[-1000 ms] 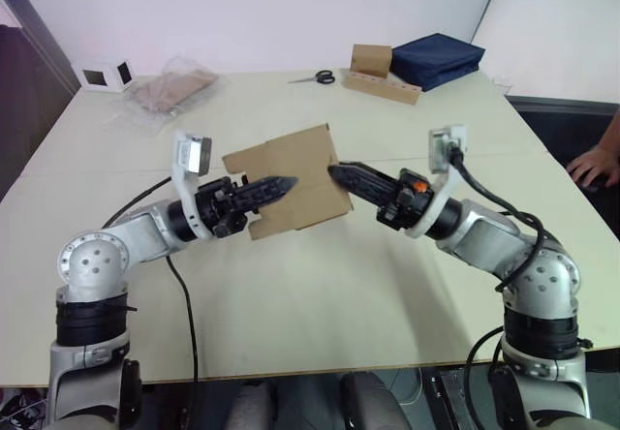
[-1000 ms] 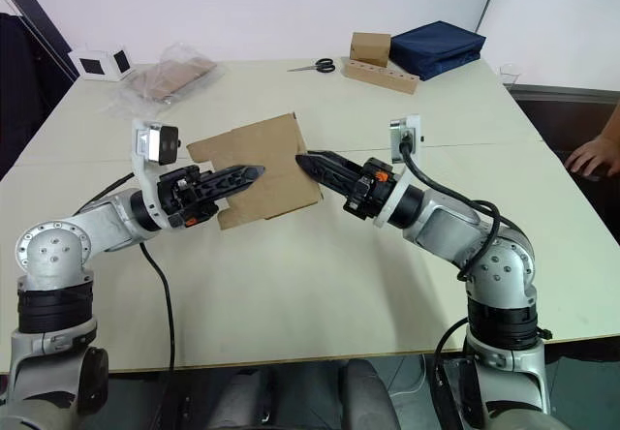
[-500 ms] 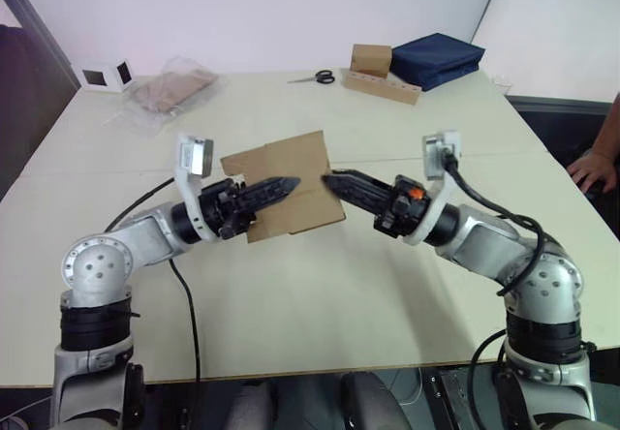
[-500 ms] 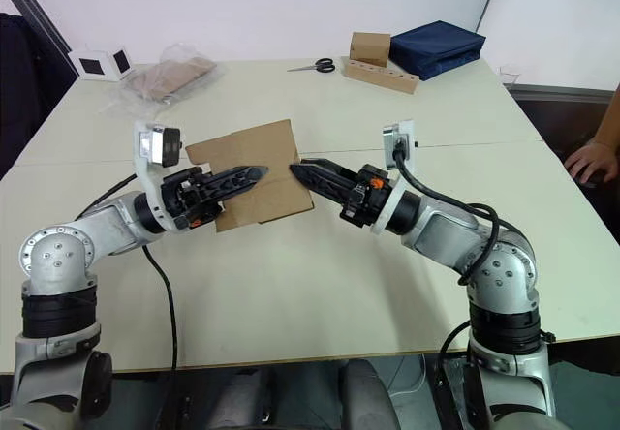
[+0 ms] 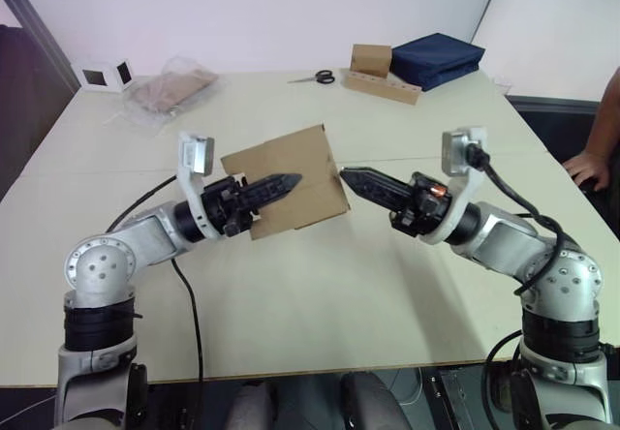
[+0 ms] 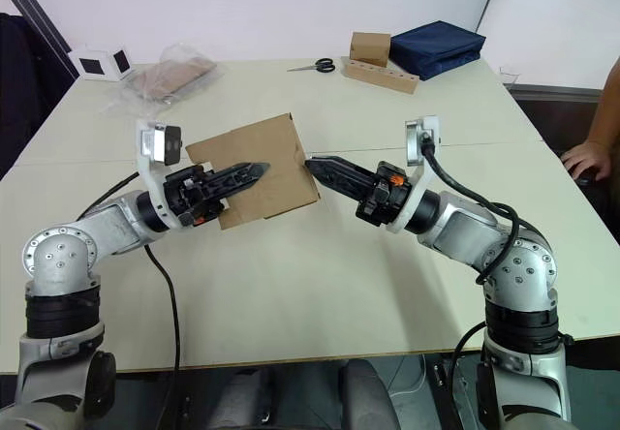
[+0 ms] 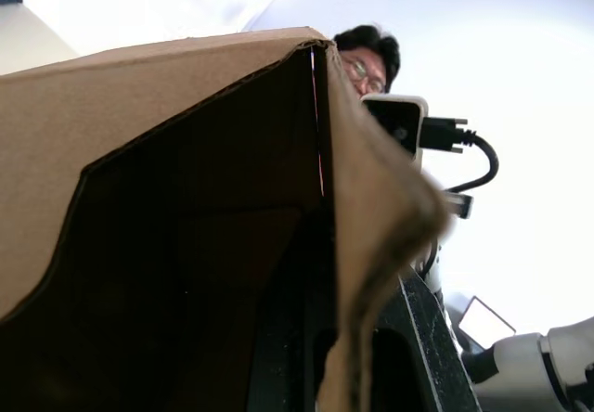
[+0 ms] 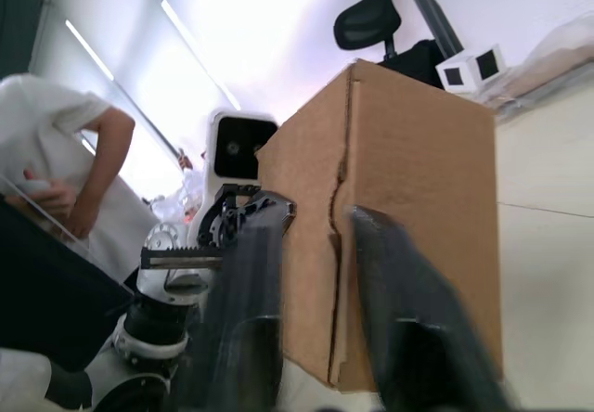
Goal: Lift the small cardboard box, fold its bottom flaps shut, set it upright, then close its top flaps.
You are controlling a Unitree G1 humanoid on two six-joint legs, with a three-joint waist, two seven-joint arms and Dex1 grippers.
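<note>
Left eye view shows the small cardboard box (image 5: 295,179) held up off the pale surface (image 5: 320,294), near its middle, tilted so that its right edge sits lower than its top corner. The left claw (image 5: 281,184) reaches in from the left, its black fingers lying across the front face of the box and clamped on the cardboard there. The right claw (image 5: 351,174) points in from the right with its tip just beside the box's right edge; whether it touches cannot be told. At the far side lie scissors (image 5: 316,77), a closed brown box (image 5: 371,59), a dark blue bag (image 5: 437,58) and a clear plastic bag (image 5: 170,89), all well apart from the held box. A person's hand (image 5: 588,167) rests at the far right. Left wrist view looks into the dark hollow of the box, one wall pinched between the fingers. Right wrist view has the two fingers (image 8: 243,319) apart, the box's corner seam between them.
</note>
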